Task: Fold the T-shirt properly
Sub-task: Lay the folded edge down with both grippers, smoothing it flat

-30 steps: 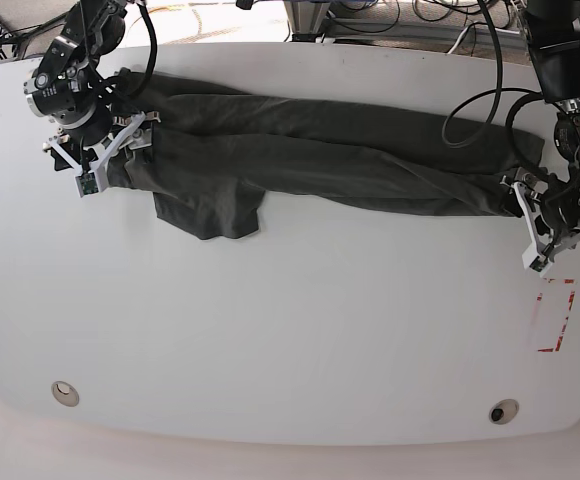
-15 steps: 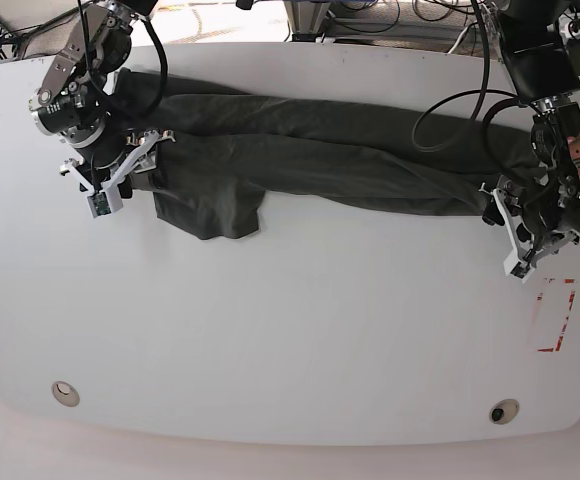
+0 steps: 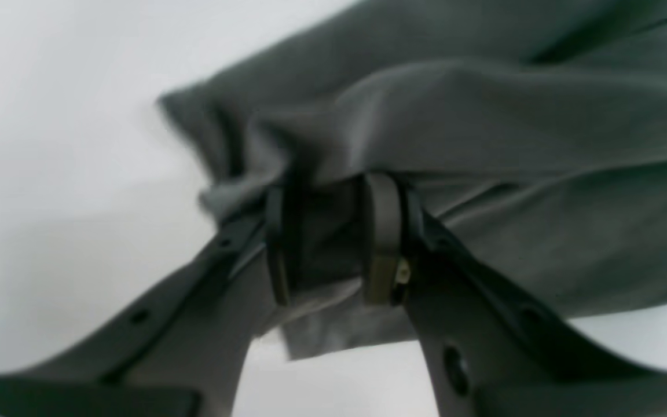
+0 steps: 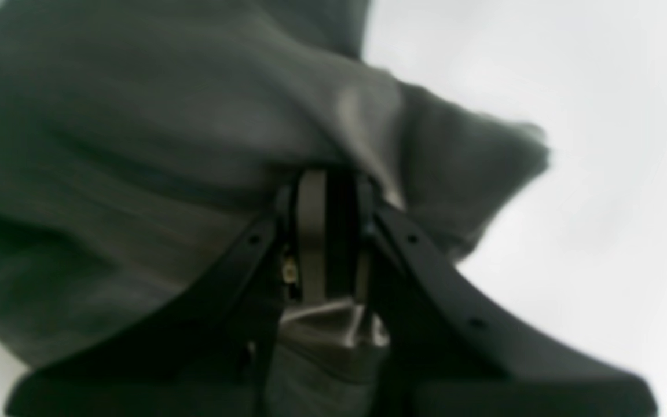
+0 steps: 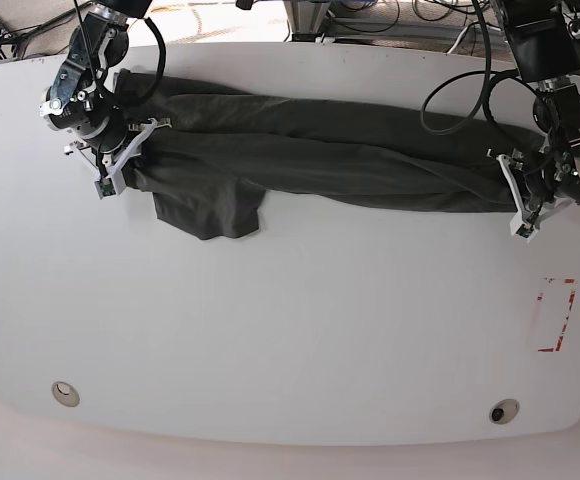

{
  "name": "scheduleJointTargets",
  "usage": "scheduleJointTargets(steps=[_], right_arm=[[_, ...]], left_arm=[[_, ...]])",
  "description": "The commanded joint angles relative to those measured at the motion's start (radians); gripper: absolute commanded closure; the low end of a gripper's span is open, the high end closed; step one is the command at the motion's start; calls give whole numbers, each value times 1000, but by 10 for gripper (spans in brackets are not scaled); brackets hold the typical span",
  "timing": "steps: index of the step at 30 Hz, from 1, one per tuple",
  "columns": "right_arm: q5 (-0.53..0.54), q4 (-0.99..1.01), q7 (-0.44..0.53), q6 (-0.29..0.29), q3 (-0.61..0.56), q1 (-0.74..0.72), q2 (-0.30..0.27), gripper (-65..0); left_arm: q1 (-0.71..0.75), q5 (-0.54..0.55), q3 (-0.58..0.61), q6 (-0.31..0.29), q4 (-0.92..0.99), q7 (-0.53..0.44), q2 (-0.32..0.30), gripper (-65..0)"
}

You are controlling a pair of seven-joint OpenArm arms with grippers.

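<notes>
The dark charcoal-grey short-sleeved T-shirt of soft wrinkly fabric [image 5: 310, 155] is lying stretched out as a long bunched-up band across the far half of the big white rounded table [image 5: 290, 330], with one sleeve flap [image 5: 210, 210] hanging off its near edge toward the left of the base view.

The right gripper [image 5: 120, 165] is sitting at the left end of that band in the base view. Its wrist camera is showing the two black fingers [image 4: 310, 231] pulled in narrow with a fold of grey cloth pinched between them, so it's gripping the shirt there.

The left gripper [image 5: 520, 200] is sitting at the opposite end of the band. In its wrist view the fingers [image 3: 380, 231] are standing a bit further apart, but there's a thick wad of fabric [image 3: 327, 243] bunching right between the pads, so it's clamping the shirt's corner too.

There's also a red dashed rectangle marking [image 5: 555, 315] on the table near the left arm, well apart from the cloth, plus two small round holes [image 5: 65, 392] near the front edge.
</notes>
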State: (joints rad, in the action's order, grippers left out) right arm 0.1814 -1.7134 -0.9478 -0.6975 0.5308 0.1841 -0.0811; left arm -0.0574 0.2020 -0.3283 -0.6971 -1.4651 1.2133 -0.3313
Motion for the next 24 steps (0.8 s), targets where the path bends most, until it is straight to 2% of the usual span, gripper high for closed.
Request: scheduleJointTargets(steps=[1,7,12,16,20,24], right_arm=[[-33,40,48,-1,1,-10,-9,-76],[-50,109,83,-1,-2,-34,-49,-119],[-53,183,91,-1,-2,-76,-95,-120],[-53,217,92,-1,-18,-105,-130,-119],[-49,210,89,-1,-47,-116,-153,-119],[-49,115,77,-1,-53,-122,-154,-124]], left_arm=[[-14,-2,-5,-1,16,-23,-33,-169],[1,-3,-5,-1,25,-26,-56,-176],[11,-5,-5,-1,25,-25,-62,-176],[14,-3,-5,-1,24,-23,-101,-176],[14,-2,-5,-1,16,-23,-110,-176],[14,-2,-7,-1,-32,3,-110,-176]])
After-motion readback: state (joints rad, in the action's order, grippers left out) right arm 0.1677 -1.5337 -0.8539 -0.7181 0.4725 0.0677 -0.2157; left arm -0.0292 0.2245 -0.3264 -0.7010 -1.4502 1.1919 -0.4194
